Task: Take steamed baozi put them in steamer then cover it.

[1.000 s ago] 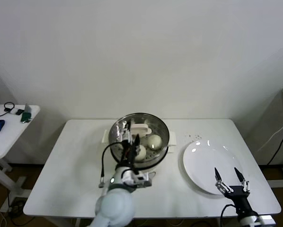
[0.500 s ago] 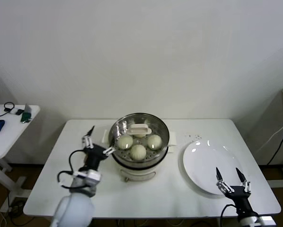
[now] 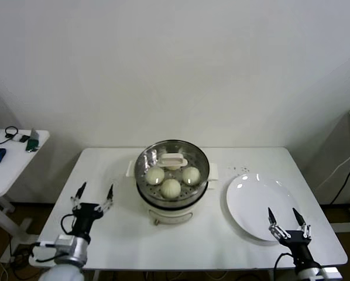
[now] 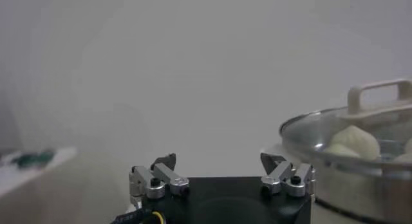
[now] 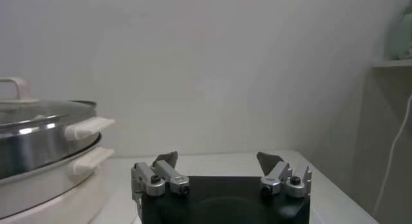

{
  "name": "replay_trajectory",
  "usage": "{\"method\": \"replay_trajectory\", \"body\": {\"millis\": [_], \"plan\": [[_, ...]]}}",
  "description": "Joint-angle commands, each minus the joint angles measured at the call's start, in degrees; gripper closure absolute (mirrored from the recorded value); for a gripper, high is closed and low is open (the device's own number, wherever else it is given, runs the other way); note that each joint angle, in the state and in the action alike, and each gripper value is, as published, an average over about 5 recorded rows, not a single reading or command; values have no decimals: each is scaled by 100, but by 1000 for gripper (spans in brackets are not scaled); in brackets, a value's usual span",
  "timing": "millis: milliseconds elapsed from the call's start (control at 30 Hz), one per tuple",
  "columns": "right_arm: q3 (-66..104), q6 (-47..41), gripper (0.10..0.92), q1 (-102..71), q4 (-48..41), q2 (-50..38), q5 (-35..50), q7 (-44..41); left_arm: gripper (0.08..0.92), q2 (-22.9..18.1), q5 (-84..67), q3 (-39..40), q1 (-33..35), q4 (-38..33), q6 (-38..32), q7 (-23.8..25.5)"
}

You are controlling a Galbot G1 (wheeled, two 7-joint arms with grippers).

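Note:
The steamer (image 3: 172,202) stands mid-table, a shiny steel pot on a cream base. The glass cover (image 3: 198,161) lies on it, its whitish handle (image 3: 172,159) near the far side. Four cream baozi (image 3: 171,187) show through the glass. My left gripper (image 3: 96,190) is open and empty over the table, well to the left of the steamer. In the left wrist view the gripper (image 4: 219,159) faces past the covered steamer (image 4: 360,180). My right gripper (image 3: 281,213) is open and empty at the near edge of the white plate. In the right wrist view the gripper (image 5: 219,156) has the steamer (image 5: 45,161) off to one side.
A flat white plate (image 3: 254,196) lies to the right of the steamer with nothing on it. A small side table (image 3: 11,167) at the far left carries a mouse and small items. A cable (image 3: 345,175) hangs at the right wall.
My left arm has drawn away from the front of the steamer and swung left to the table's near left part, still open. The cover stays on the steamer. The right arm has not moved.

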Motion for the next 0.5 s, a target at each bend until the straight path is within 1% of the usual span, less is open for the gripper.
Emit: {"method": "replay_trajectory", "body": {"millis": [33, 500], "plan": [[-2, -14, 203, 6, -20, -34, -3, 10, 177, -57, -1005, -153, 405, 829, -1091, 3], [-1, -34, 203, 2, 6, -25, -15, -5, 177, -103, -947, 66, 411, 716, -1070, 90]]}}
